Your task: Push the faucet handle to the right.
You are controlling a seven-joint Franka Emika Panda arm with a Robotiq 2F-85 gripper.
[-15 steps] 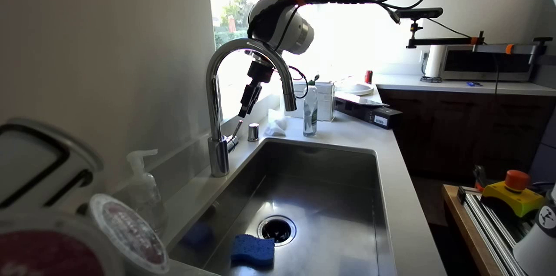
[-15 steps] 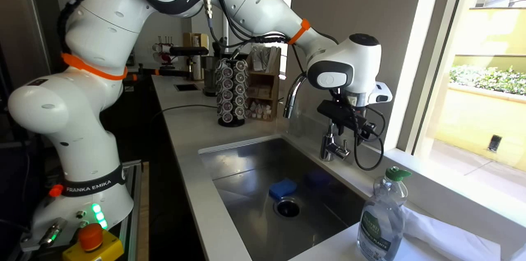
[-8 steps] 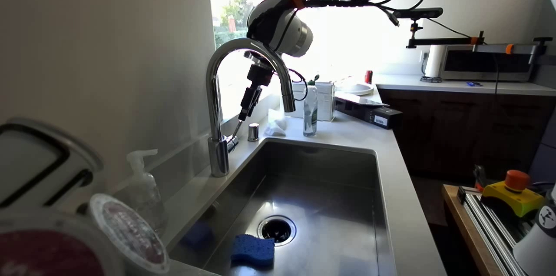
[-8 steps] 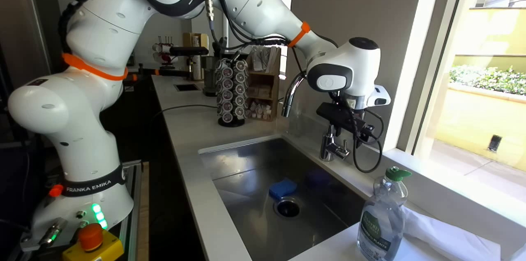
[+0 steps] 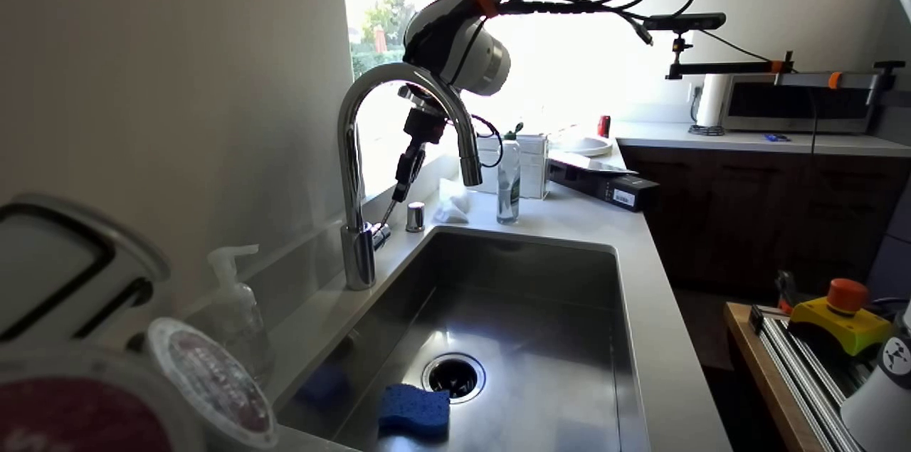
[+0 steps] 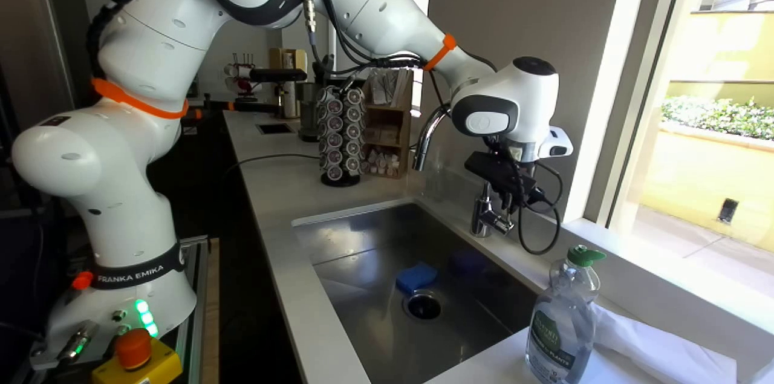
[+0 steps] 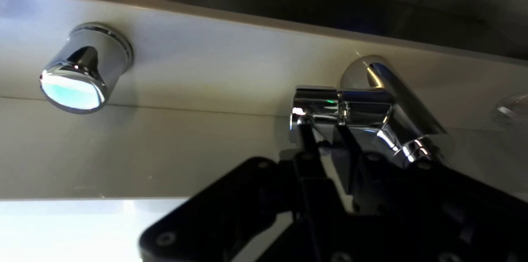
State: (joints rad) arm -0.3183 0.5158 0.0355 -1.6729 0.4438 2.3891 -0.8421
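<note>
The faucet handle (image 5: pixel 388 213), a thin chrome lever, leans up and to the right from the side valve of the gooseneck faucet (image 5: pixel 354 181). My gripper (image 5: pixel 398 197) reaches down to its upper end from behind the spout. Seen from the wrist, the narrow jaws stand on either side of the handle (image 7: pixel 319 136), its tip filling the small gap, so the gripper (image 7: pixel 323 126) looks shut on it. In an exterior view the handle is mostly hidden behind the black gripper parts; only the chrome valve body (image 6: pixel 500 224) shows beneath.
A separate chrome stub (image 7: pixel 88 64) rises from the counter beside the faucet. The arched spout (image 5: pixel 402 72) stands close to the arm. A dish soap bottle (image 6: pixel 559 326) and white cloth (image 6: pixel 665 344) lie near the sink (image 6: pixel 357 326). A blue sponge (image 5: pixel 414 409) rests inside it.
My gripper has come down slightly onto the upper end of the handle, and its jaws have drawn together around it. The handle's lean looks about the same.
</note>
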